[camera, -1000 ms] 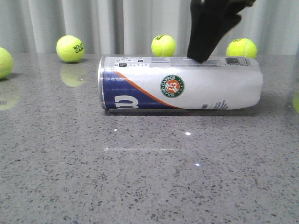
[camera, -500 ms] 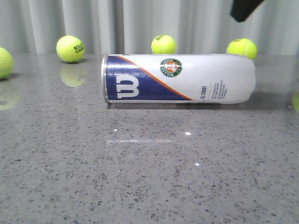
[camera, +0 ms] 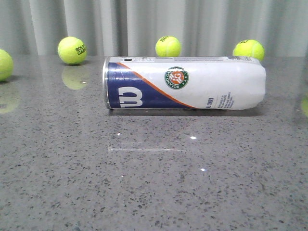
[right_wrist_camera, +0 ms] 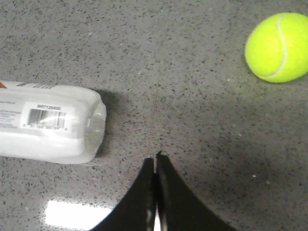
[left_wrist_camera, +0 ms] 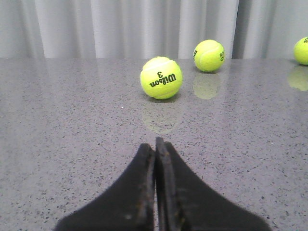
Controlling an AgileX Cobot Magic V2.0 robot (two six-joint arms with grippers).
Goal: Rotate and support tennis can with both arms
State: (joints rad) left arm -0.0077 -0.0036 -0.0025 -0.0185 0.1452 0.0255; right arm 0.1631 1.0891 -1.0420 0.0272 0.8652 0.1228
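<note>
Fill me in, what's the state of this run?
Nothing is being held right now. The tennis can lies on its side on the grey table, navy W panel facing the front camera. The right gripper is shut and empty, above the table just off the can's clear end. The left gripper is shut too, facing loose tennis balls, can out of its view.

The tennis can (camera: 185,89) lies on its side across the middle of the desk (camera: 154,183), its rimmed end to the left and its other end to the right. Behind it, along the far edge before the curtain (camera: 144,24), three tennis balls sit well apart: one far left (camera: 72,50), one behind the can's middle (camera: 168,46), one behind its right end (camera: 248,49). Another ball (camera: 5,64) rests at the left edge, nearer than those.
</note>
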